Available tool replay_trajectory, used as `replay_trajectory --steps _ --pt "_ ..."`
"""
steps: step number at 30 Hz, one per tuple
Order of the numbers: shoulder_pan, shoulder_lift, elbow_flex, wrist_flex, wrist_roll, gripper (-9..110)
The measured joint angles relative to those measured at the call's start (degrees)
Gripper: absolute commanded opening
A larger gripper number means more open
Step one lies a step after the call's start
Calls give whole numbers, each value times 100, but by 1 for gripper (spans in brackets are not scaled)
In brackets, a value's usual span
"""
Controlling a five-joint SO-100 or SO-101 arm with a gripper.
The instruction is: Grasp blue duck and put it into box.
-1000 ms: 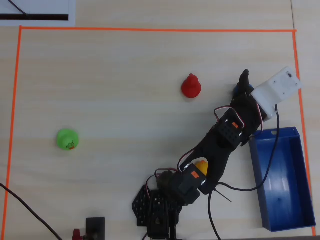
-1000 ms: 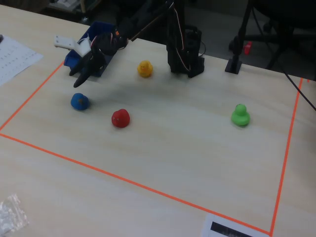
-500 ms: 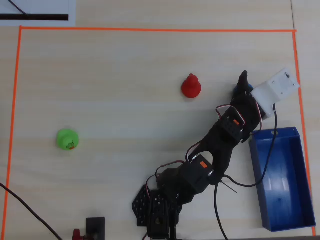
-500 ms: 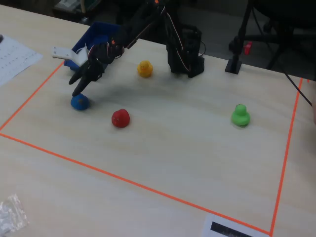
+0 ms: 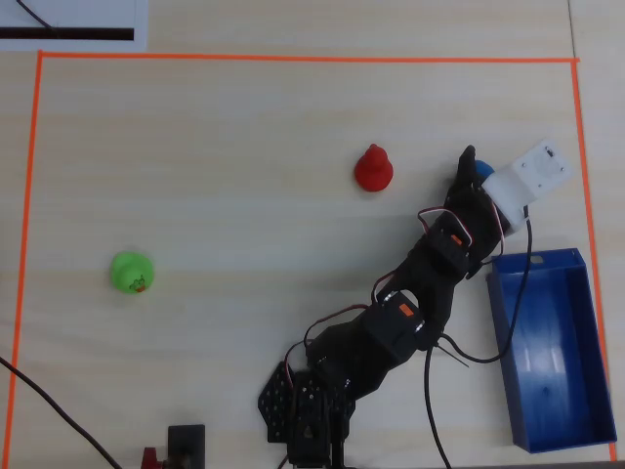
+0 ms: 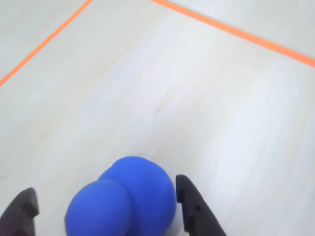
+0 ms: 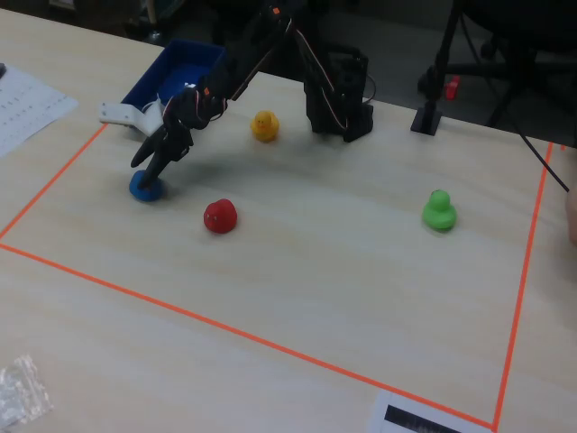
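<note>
The blue duck [image 6: 123,201] sits on the pale wooden table between my gripper's [image 6: 104,191] two black fingers. The right finger [image 6: 189,204] is close against the duck; the left finger [image 6: 22,211] stands apart from it. The gripper is open around the duck. In the overhead view only a bit of the duck [image 5: 484,171] shows beside the gripper [image 5: 476,168]. In the fixed view the gripper [image 7: 149,171] is down over the duck [image 7: 144,188]. The dark-blue box [image 5: 557,362] lies empty near the arm; it also shows in the fixed view [image 7: 180,63].
A red duck [image 5: 372,169] stands to the left of the gripper in the overhead view, a green duck [image 5: 131,272] far left. A yellow duck [image 7: 264,125] sits near the arm base [image 7: 338,99]. Orange tape [image 5: 293,58] frames the work area.
</note>
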Motion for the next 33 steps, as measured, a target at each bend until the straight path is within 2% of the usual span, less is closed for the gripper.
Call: replay_trajectory --steps 2,13,20,27,33 --pt "-18 -9 0 0 0 0" --pt "-88 9 466 -589 -563 0" --pt "-97 167 554 -492 -448 0" --pt "123 1107 272 694 439 0" --pt "844 2619 -800 2777 879 0"
